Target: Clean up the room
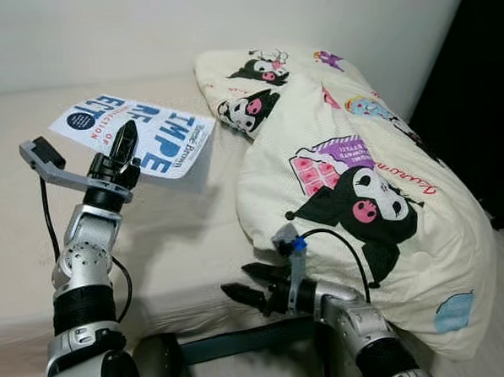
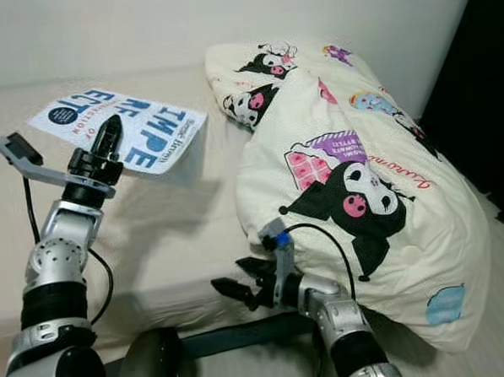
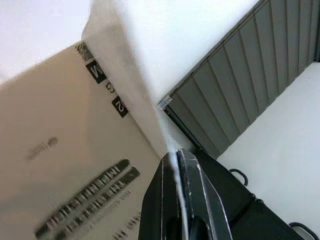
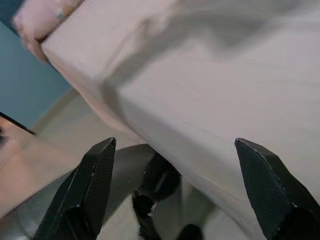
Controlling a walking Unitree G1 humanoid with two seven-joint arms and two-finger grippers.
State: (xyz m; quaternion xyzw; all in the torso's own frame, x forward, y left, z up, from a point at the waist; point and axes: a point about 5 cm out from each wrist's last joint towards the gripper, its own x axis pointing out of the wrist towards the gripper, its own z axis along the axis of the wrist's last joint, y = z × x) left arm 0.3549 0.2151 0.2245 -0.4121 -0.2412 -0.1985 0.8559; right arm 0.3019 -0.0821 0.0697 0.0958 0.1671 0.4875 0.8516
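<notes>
Our left gripper (image 1: 124,138) is clenched on the near edge of the book (image 1: 139,133), holding it lifted above the bed (image 1: 178,234). Its long axis runs across us, the cover tilted toward our head camera. Our right gripper (image 1: 244,283) hangs spread and empty at the mattress edge, just beside the cartoon-print pillow (image 1: 363,208), so it is the nearer arm for that. The title is partly covered by our fingers, and in the left wrist view the back-cover print is blurred.

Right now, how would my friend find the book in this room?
Look at the cream bed, left of the big cartoon pillow. The left pincer holds up a book there. It is the only flat white thing with big blue letters.
</notes>
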